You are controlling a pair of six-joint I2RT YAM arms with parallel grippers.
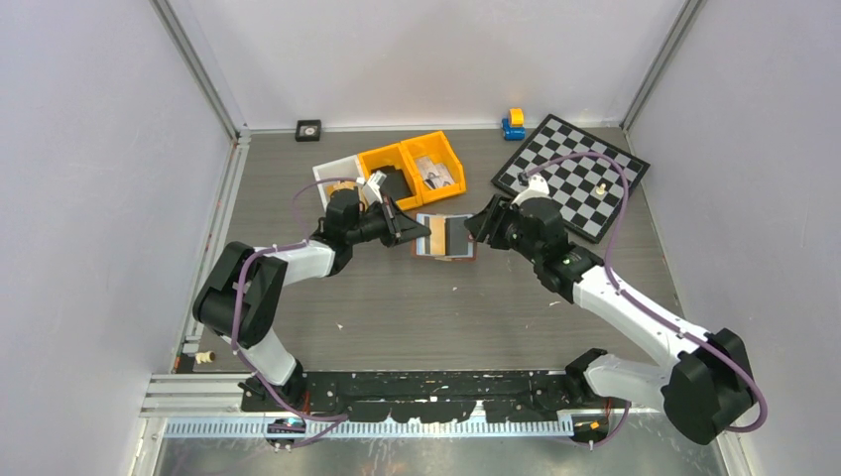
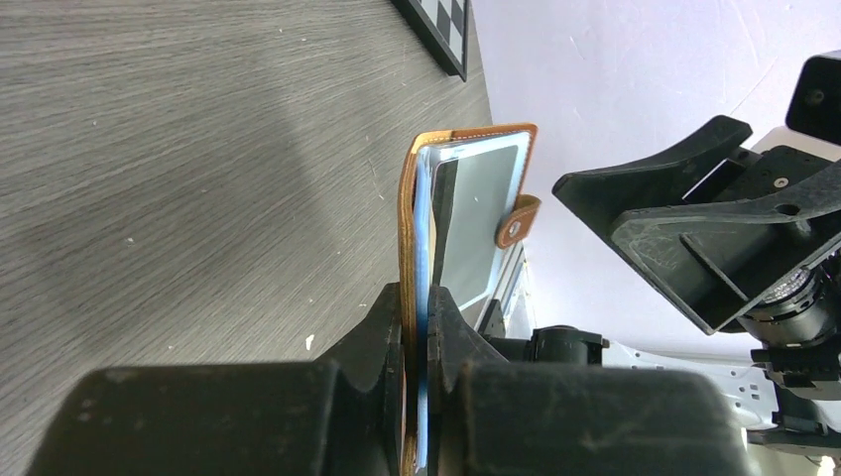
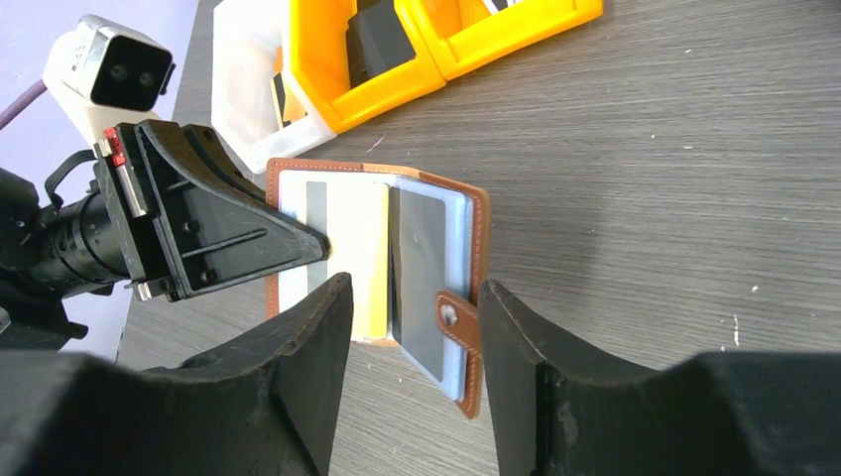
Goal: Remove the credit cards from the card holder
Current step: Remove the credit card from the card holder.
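Note:
The card holder [image 1: 446, 238] is held open above mid-table, brown leather with pale blue pockets. My left gripper [image 1: 417, 231] is shut on its left cover; in the left wrist view the cover and blue lining [image 2: 417, 228] run edge-on between the pinched jaws of that gripper [image 2: 419, 302]. Credit cards sit in the pockets: a grey one [image 3: 421, 268], a beige one [image 3: 357, 248] and a whitish one with a dark stripe [image 3: 302, 223]. My right gripper [image 3: 415, 288] stands open at the holder's right edge. The snap tab [image 3: 458, 322] lies between its fingers, next to the right one.
Two yellow bins [image 1: 412, 164] and a white bin [image 1: 337, 174] stand just behind the holder, one yellow bin holding a black wallet-like object [image 3: 382, 35]. A chessboard [image 1: 570, 174] lies at the back right, with a blue-and-yellow toy [image 1: 513, 123] near the back wall.

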